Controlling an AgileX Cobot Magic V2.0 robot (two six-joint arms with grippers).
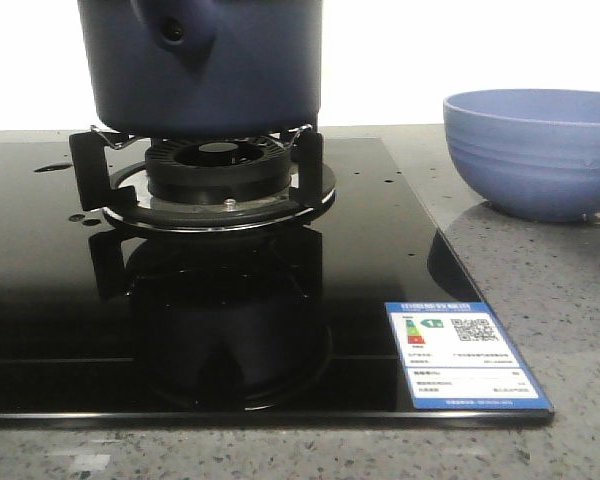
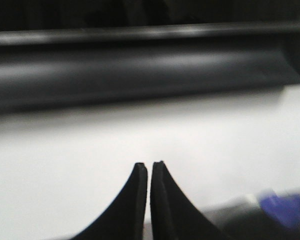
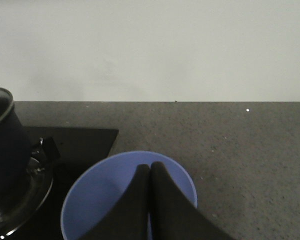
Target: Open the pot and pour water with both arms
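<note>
The dark navy pot (image 1: 208, 70) stands on the burner stand of a black glass hob (image 1: 40, 330); its short handle stub with a round hole faces the camera, and its top is cut off by the front view. In the right wrist view the pot (image 3: 5, 145) shows at the edge. My right gripper (image 3: 150, 166) is shut and empty, hovering above a light-blue bowl (image 3: 97, 192). My left gripper (image 2: 149, 164) is shut with nothing between the fingers, before a blurred white surface and a dark bar. Neither gripper shows in the front view.
The light-blue ribbed bowl (image 1: 533, 152) sits on the grey speckled counter (image 1: 540, 300) to the right of the hob. A metal ring and black burner (image 1: 220, 175) lie under the pot. An energy label (image 1: 458, 355) is stuck on the hob's front right corner.
</note>
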